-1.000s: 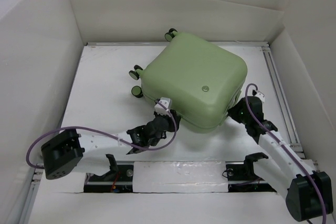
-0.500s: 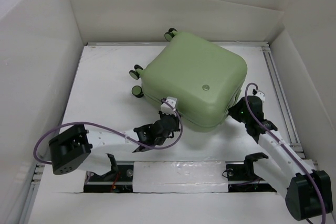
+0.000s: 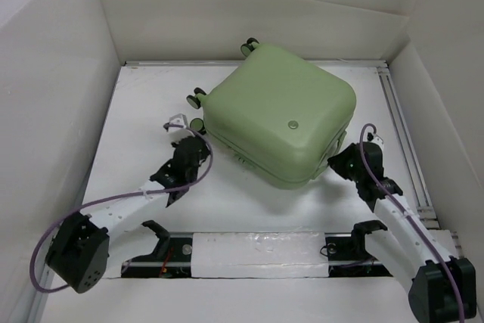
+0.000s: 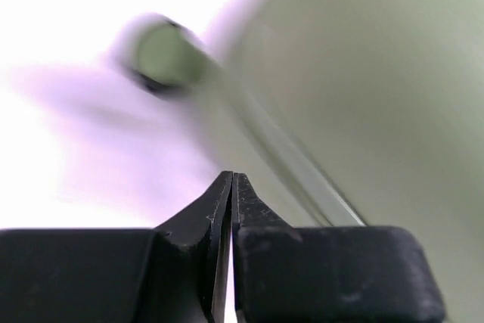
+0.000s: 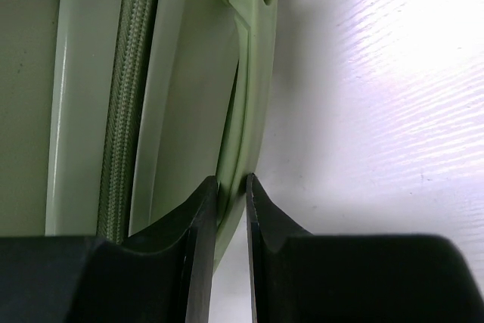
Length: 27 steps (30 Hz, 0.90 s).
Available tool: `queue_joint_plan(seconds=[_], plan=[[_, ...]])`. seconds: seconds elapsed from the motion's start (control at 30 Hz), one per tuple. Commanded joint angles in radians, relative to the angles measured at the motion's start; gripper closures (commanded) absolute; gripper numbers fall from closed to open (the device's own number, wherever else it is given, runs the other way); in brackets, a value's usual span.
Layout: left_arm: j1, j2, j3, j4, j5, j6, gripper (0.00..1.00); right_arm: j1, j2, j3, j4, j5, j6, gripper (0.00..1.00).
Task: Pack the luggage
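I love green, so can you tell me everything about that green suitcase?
The suitcase is pale green, shiny hard plastic with rounded corners, closed and lying flat on the white table. Little green-and-black wheels stick out on its far-left side, a green zipper runs along its edge, and the right claw pinches a thin green strip at its near-right side.

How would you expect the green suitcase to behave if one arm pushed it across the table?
The luggage is probably stiff: it looks hard-shelled. Lying on its broad side, wheels pointing sideways, it would likely slide or pivot, not roll or tip. Its glossy surface may be slippery, so the right gripper pinching its thin handle seems sensible.
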Motion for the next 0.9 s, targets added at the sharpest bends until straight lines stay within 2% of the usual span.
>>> queue_joint_plan(seconds=[0.0, 0.07, 0.17, 0.2, 0.27, 0.3, 0.37, 0.4, 0.43, 0.53, 0.6, 0.67, 0.7, 0.8, 0.87], plan=[[0.16, -0.026, -0.005, -0.04, 0.038, -0.017, 1.0, -0.036, -0.052, 0.008, 0.039, 0.074, -0.006, 1.0], [0.254, -0.015, 0.017, -0.029, 0.133, -0.026, 1.0, -0.036, -0.061, 0.008, 0.039, 0.074, -0.006, 1.0], [0.317, 0.037, 0.065, -0.04, 0.144, -0.05, 1.0, -0.036, -0.061, 0.008, 0.039, 0.074, 0.003, 1.0], [0.354, 0.047, 0.065, -0.04, 0.203, -0.073, 1.0, -0.036, -0.061, 0.008, 0.039, 0.074, 0.003, 1.0], [0.407, 0.048, 0.032, 0.066, 0.361, -0.105, 1.0, -0.036, -0.061, 0.008, 0.039, 0.074, 0.003, 1.0], [0.389, 0.037, 0.016, 0.096, 0.429, -0.105, 1.0, -0.036, -0.061, 0.008, 0.039, 0.074, 0.003, 1.0], [0.307, 0.019, -0.015, 0.167, 0.429, -0.075, 1.0, -0.036, -0.052, 0.008, 0.039, 0.063, -0.008, 1.0], [0.194, 0.006, -0.024, 0.182, 0.408, -0.041, 1.0, -0.036, -0.039, 0.008, 0.039, 0.063, -0.018, 1.0], [0.132, 0.006, -0.038, 0.183, 0.379, 0.02, 1.0, -0.036, -0.039, 0.008, 0.048, 0.049, -0.019, 1.0], [-0.056, -0.032, -0.09, 0.216, 0.27, 0.045, 1.0, -0.036, -0.03, 0.008, 0.048, 0.049, -0.019, 1.0], [-0.076, -0.051, -0.148, 0.267, 0.268, 0.028, 0.98, -0.036, -0.039, 0.008, 0.057, 0.038, -0.028, 1.0], [-0.076, -0.063, -0.176, 0.305, 0.308, 0.028, 0.87, -0.036, -0.039, 0.008, 0.057, 0.029, -0.028, 1.0], [-0.076, -0.063, -0.176, 0.305, 0.317, 0.045, 0.78, -0.036, -0.039, 0.008, 0.057, 0.029, -0.028, 1.0], [-0.076, -0.012, -0.138, 0.296, 0.317, 0.089, 0.67, -0.045, -0.039, 0.008, 0.057, 0.019, -0.037, 1.0], [-0.076, 0.043, -0.11, 0.296, 0.304, 0.111, 0.64, -0.045, -0.039, 0.008, 0.057, 0.019, -0.037, 1.0]])
